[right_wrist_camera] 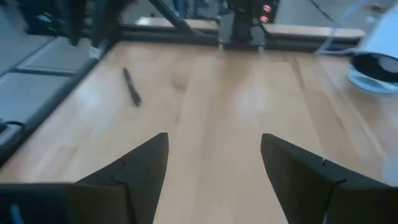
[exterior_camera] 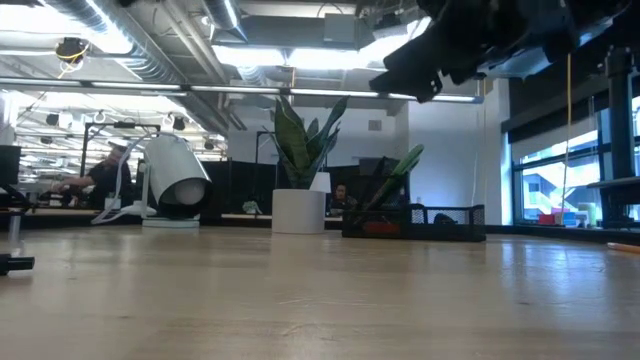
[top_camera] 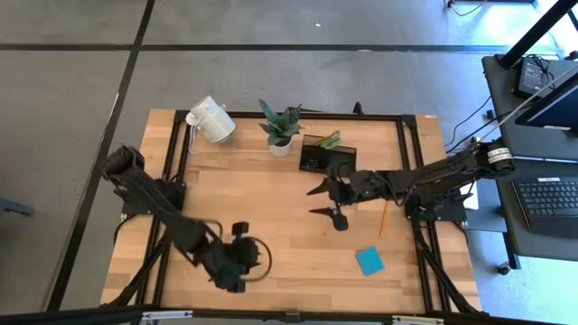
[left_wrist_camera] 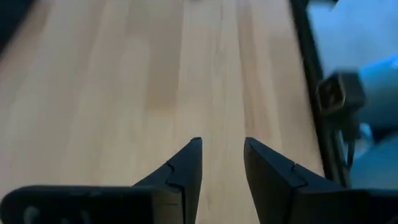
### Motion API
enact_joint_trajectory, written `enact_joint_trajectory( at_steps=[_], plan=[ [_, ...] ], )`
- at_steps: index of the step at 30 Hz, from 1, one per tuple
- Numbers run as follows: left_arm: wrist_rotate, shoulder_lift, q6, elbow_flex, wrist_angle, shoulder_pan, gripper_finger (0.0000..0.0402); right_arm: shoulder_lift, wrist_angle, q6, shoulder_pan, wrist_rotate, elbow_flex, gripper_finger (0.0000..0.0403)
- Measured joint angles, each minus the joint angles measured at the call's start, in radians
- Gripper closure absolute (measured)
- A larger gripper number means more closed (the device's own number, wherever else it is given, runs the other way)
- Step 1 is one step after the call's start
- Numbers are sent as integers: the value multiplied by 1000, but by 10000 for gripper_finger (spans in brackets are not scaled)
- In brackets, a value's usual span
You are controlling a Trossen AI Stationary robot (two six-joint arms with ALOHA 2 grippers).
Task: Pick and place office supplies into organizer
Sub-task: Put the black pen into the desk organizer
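Nearest the table's front edge, the left gripper (top_camera: 242, 255) hangs over bare wood with nothing between its fingers, which stand a little apart in the left wrist view. To its right, a blue sticky-note pad (top_camera: 368, 261) lies flat near the front right corner, with an orange pencil (top_camera: 383, 218) just beyond it. Over the middle of the table, the right gripper (top_camera: 325, 201) floats with its fingers spread wide and empty, the pencil lying near on its arm's side. Behind that gripper, near the back rail, sits the black organizer (top_camera: 322, 154), with green-handled scissors (top_camera: 330, 139) standing in it; a potted plant (top_camera: 281, 127) and a white desk lamp are to its left. The right wrist view shows a black pen (right_wrist_camera: 131, 86) lying on the wood, well ahead of the spread fingers. No writing or label can be read anywhere.
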Motion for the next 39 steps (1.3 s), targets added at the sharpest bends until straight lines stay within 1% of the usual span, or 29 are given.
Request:
enact_joint_trajectory(
  at_steps=[1, 3, 5, 7, 9, 11, 19, 23, 26, 32, 36, 39],
  plan=[
    [7, 29, -52, 38, -66, -9, 290, 0, -2, 0, 0, 18, 0, 144],
    [59, 92, -176, 112, -236, -22, 290, -1, 1, -2, 0, 48, 0, 144],
    [158, 159, -312, 171, -386, -30, 289, -1, 0, -4, -2, 56, 0, 144],
    [271, 213, -420, 212, -497, -41, 286, -1, 6, -5, -3, 56, 0, 144],
    [367, 254, -488, 239, -534, -56, 282, -1, 5, -7, -9, 56, 0, 144],
    [433, 284, -546, 256, -535, -73, 277, -1, 5, -10, -13, 56, 0, 144],
    [566, 342, -875, 275, -543, -143, 272, -1, 5, -41, -24, 59, 0, 144],
    [618, 394, -911, 274, -543, -152, 272, -1, 4, -60, -24, 58, 0, 144],
    [619, 421, -907, 273, -544, -149, 272, -1, 3, -58, -24, 58, 0, 144],
    [625, 444, -954, 273, -653, -148, 272, -1, 4, -57, -24, 57, 0, 143],
    [602, 444, -940, 255, -634, -148, 272, -1, 4, -55, -24, 56, 0, 143],
    [602, 444, -932, 218, -599, -146, 272, -1, 5, -54, -24, 56, 0, 143]
  ],
)
